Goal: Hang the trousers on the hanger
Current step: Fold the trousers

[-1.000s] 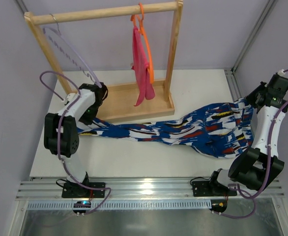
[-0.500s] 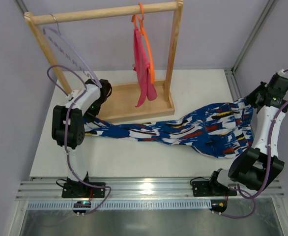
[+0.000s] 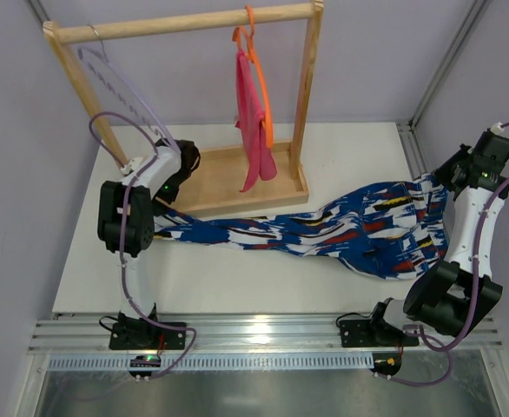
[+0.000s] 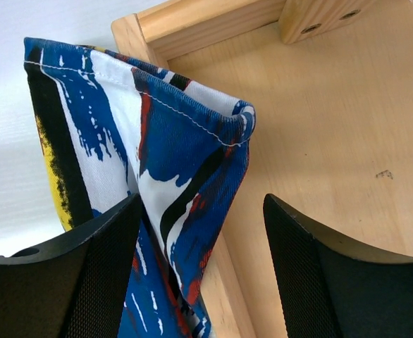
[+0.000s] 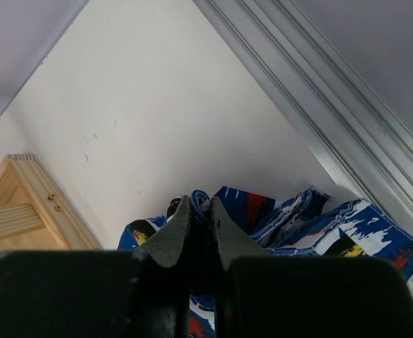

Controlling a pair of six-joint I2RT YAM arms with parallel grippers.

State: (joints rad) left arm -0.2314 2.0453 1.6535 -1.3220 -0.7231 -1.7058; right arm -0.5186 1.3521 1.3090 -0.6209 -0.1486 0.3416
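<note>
Two grippers, two states.

Left gripper: jaws spread wide, nothing clamped. It sits at the front-left corner of the wooden rack base. In the wrist view the cuff end of the trousers stands in the gap, stitched hem uppermost, folded over and draped across the base's corner rim. One finger is against the cloth, or just in front of it; I can't tell if they touch. The other finger is clear of it, with bare wood between.

Right gripper: clenched tight on the trousers. The fingertips meet with a bunch of print fabric pinched between them and more gathered below. From above, that is the wide waist end, at the far right of the table beside the aluminium frame rail.

Trousers run in one long strip across the table from the rack base corner to the right gripper, narrow at the left and broad at the right.

Hanger: hangs by its metal hook at the left end of the rack's top rail. It is tilted, with the lower arm tip just above the left gripper. It is apart from the trousers.

Orange hanger with pink cloth hangs further right on the same rail.
</note>
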